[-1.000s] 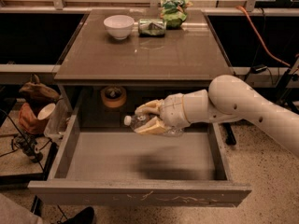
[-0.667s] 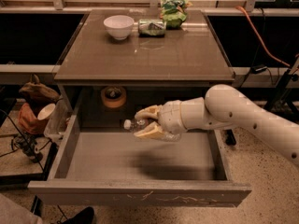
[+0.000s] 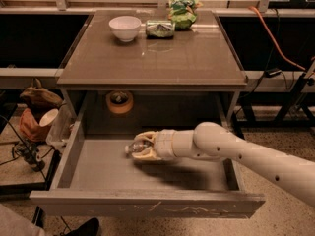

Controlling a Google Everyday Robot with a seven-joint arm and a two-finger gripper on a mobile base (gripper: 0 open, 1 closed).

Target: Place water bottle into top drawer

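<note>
The top drawer (image 3: 147, 203) stands pulled open below the brown table top, its scratched grey front panel nearest the camera. My gripper (image 3: 141, 150) reaches in from the right, low inside the drawer near its middle. It is shut on the water bottle (image 3: 138, 146), a small clear plastic bottle lying on its side between the fingers, white cap pointing left. The bottle is at or just above the drawer floor; I cannot tell if it touches.
On the table top (image 3: 152, 58) stand a white bowl (image 3: 124, 27), a green-labelled can (image 3: 160, 28) on its side and a green bag (image 3: 183, 10). A tape roll (image 3: 119, 102) sits inside the drawer, at its back left. Clutter and cables stand at the left, an orange cable at the right.
My gripper has moved down and to the left with the water bottle, from above the drawer's back part to low inside the drawer.
</note>
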